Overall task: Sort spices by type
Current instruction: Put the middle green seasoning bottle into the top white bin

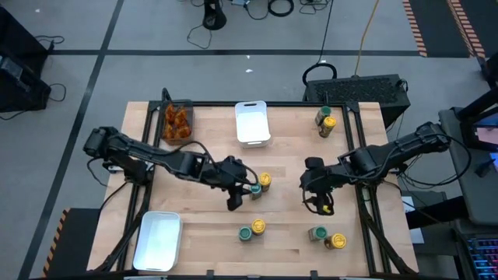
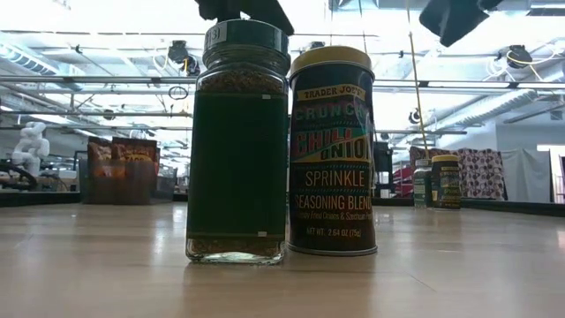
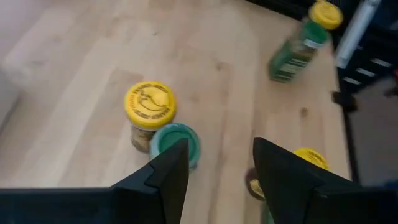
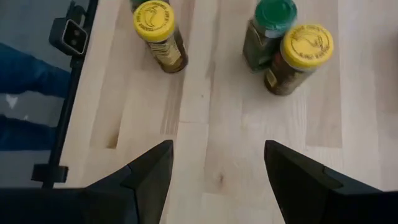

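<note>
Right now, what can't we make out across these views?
- Low view: the green-lidded jar and yellow-lidded jar fill the middle and hide the table behind them; both arms are cut off by the top edge.
- Left wrist view: the left fingers cover part of a jar at the bottom edge.
- High view: the jar labels are too small to read, as are the orange pieces in the bin.

Past the left tool's (image 3: 217,171) parted fingers, a yellow-lidded jar (image 3: 149,112) stands touching a green-lidded jar (image 3: 176,144) on the wooden desk (image 3: 93,68).
</note>
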